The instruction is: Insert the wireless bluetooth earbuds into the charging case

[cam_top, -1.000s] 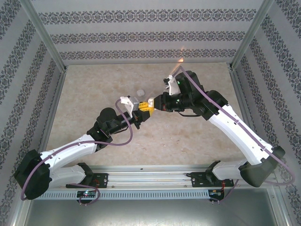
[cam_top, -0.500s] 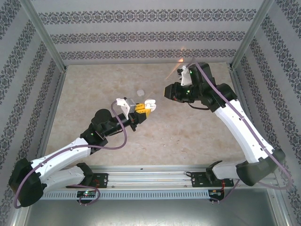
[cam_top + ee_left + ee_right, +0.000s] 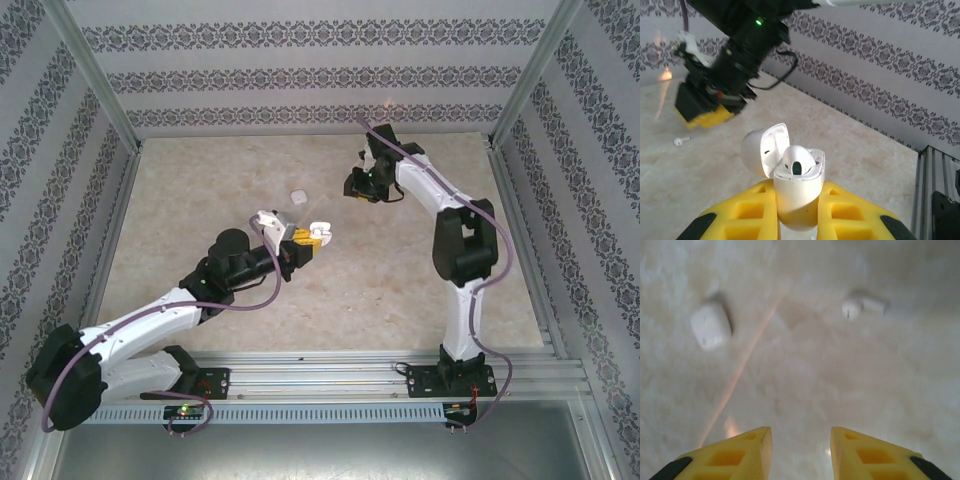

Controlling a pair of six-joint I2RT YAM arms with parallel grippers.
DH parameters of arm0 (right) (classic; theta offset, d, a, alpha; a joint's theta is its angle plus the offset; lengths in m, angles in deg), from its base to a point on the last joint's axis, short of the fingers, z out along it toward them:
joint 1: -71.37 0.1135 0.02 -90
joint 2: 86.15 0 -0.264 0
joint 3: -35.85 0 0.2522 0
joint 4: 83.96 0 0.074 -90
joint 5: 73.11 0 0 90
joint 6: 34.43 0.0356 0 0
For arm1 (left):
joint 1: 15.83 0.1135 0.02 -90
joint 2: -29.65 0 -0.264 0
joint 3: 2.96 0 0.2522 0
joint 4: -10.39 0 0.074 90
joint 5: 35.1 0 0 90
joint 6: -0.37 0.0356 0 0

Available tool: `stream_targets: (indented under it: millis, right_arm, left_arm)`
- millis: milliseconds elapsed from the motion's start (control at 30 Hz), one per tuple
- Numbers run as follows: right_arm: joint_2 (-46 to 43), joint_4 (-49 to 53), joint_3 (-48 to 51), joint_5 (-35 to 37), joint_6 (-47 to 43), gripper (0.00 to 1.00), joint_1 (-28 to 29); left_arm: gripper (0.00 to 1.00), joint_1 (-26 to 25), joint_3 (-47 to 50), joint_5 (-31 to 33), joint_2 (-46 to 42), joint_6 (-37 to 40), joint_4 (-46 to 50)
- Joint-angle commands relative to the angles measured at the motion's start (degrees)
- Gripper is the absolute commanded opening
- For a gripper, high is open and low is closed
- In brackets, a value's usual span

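Left wrist: earbud [image 3: 798, 162] inside open case [image 3: 795, 196]

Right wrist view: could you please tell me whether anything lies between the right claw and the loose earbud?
Nothing visible does: bare table separates the open right claw from the earbud; the white block lies well aside.
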Motion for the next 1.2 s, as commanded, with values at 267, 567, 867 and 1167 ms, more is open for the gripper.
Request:
stream_targets:
  millis: [267,567,867,1167]
  right_arm:
    - [21.8,7.1,-32.0,-0.9,-1.4,0.4,-1.6]
    - [29.1,6.4,-36.9,-2.2,1.0,0.44,-3.4]
    - [27.1,7.5,-31.1,-2.5,-2.2,0.3,-2.8]
    - [20.0,5.5,-17.5,-2.2,-2.6,0.27,-2.3]
  left_arm:
    - [0.0,2.5,1.2,-2.7,3.8,-4.3,-5.9]
    - [0.0,3.1,2.1,-2.9,3.0,-5.4,-5.7]
    - [0.0,3.2,2.5,-3.0,2.1,-6.3,-6.4]
    - [0.0,3.1,3.1,-2.9,-0.5,-6.8,-5.2]
